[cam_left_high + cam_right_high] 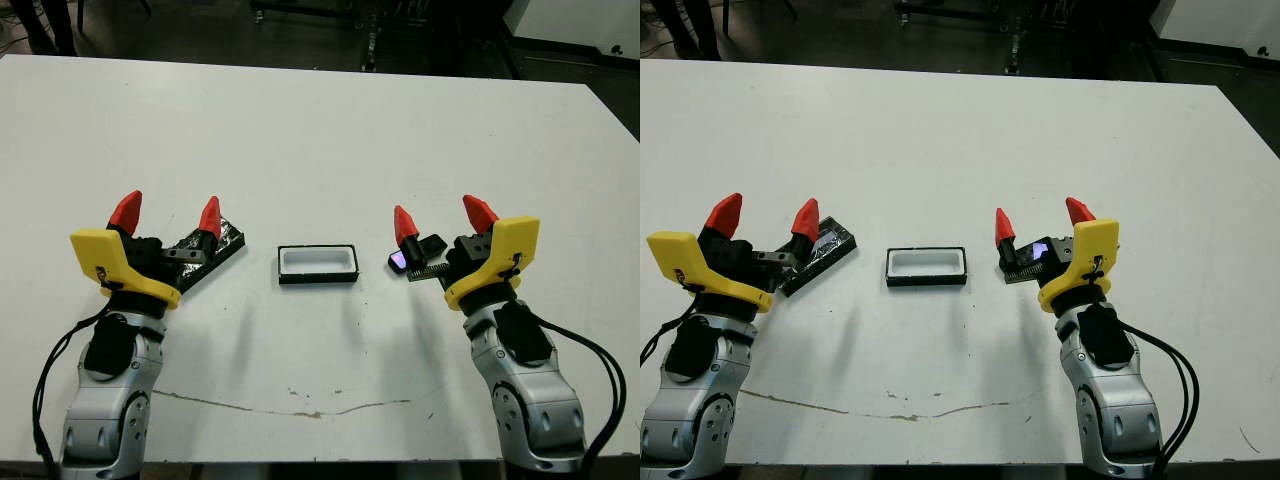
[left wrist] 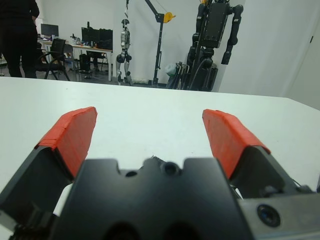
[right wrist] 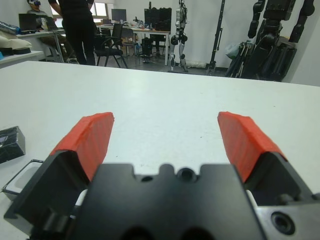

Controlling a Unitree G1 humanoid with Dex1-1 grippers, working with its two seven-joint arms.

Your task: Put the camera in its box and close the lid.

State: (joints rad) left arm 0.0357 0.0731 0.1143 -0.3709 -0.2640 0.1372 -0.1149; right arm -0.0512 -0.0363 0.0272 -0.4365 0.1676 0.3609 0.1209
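The small shallow rectangular box (image 1: 318, 265), black-walled and white inside, sits empty at the table's centre, between the two arms. The tiny flat black camera module (image 1: 400, 260), marked by a purple-blue reflective spot, lies on the white table (image 1: 320, 140) just beside the right gripper (image 1: 437, 220), under its inner finger. The flat glossy black lid (image 1: 212, 248) lies beneath the left gripper (image 1: 168, 212).

Both grippers are spread wide and grasp nothing.

Step in hand, as judged: pick up the camera with the right gripper. The fingers should be lowered astride the module across its short width and closed gently, since a thin flat part tends to slip or tip under a hard pinch. The grip should stay level so that the module can be set flat into the box.

Orientation: the box's long axis runs left to right across the table. The lid's long axis runs diagonally, its far end angled toward the box. The camera's axis cannot be told with confidence; the gripper hides part of it.
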